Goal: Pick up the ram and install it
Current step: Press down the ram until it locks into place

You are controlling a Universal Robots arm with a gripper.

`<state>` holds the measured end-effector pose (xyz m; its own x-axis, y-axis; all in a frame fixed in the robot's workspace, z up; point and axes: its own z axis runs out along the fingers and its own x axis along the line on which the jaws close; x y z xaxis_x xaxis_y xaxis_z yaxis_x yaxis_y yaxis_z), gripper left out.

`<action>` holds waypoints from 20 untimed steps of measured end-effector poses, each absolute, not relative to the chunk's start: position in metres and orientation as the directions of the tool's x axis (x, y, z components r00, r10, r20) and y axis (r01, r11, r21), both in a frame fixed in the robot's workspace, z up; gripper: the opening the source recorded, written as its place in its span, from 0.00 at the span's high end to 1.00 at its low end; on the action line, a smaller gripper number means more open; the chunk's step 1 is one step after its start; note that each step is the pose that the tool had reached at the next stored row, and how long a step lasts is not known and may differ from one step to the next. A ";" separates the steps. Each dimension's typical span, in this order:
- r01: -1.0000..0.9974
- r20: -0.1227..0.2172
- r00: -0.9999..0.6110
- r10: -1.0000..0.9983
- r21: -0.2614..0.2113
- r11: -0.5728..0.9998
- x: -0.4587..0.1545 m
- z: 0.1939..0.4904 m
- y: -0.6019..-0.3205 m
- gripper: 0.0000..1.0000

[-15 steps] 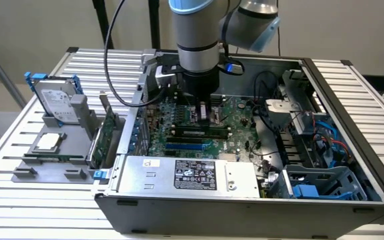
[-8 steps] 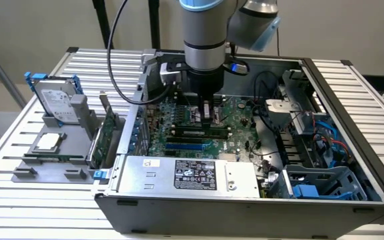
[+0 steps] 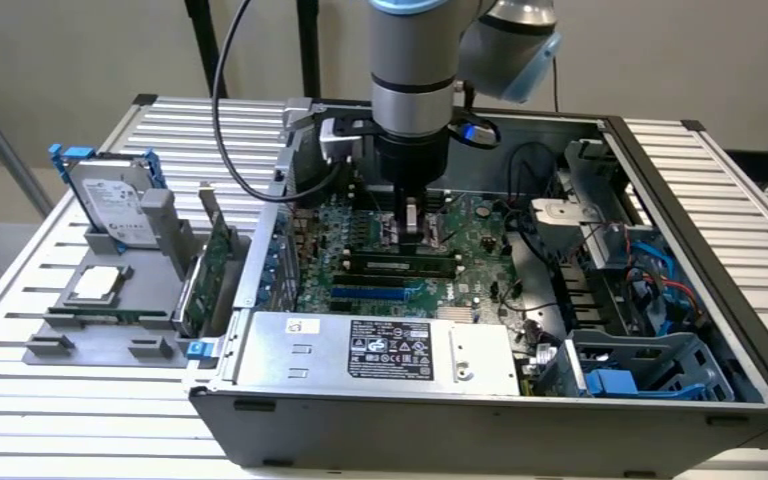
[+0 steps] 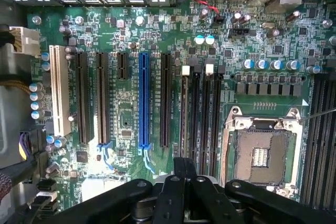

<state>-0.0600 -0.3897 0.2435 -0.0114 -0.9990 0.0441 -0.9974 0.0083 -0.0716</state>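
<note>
The step in hand is seating the ram (image 4: 184, 114) in the memory slot nearest the blue expansion slot (image 4: 144, 103) on the motherboard (image 4: 126, 40). In the wrist view the ram appears edge-on as a thin brownish strip standing in that slot, below the white latch (image 4: 185, 70). In the exterior view it lies as a long dark stick (image 3: 404, 265) inside the open computer case (image 3: 491, 440).

To seat it well, keep the stick upright and in line with the slot. Press straight down with even force along its edge until both latches close. Tilting risks bending the board or missing the key notch.

The gripper (image 4: 184, 170) hangs directly above the ram's middle. Its fingers (image 4: 170, 192) stand narrow, drawn together with no visible gap. Whether they pinch the ram's edge or only bear on it cannot be told.
</note>
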 end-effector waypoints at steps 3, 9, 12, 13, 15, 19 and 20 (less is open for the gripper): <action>-0.998 0.044 -0.011 -0.999 -0.067 0.008 -0.060 0.244 -0.390 1.00; -0.998 0.044 -0.011 -0.999 -0.067 0.008 -0.060 0.244 -0.390 1.00; -0.998 0.044 -0.011 -0.999 -0.067 0.008 -0.060 0.244 -0.390 1.00; -0.998 0.044 -0.011 -0.999 -0.067 0.008 -0.060 0.244 -0.390 1.00; -0.998 0.044 -0.011 -0.999 -0.066 0.008 -0.060 0.243 -0.390 1.00; -0.998 0.044 -0.011 -0.999 -0.058 0.008 -0.059 0.242 -0.390 1.00; -0.998 0.044 -0.011 -0.999 -0.054 0.008 -0.058 0.242 -0.390 1.00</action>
<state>-0.0581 -0.3896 0.2419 -0.0107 -0.9990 0.0441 -0.9985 0.0083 -0.0543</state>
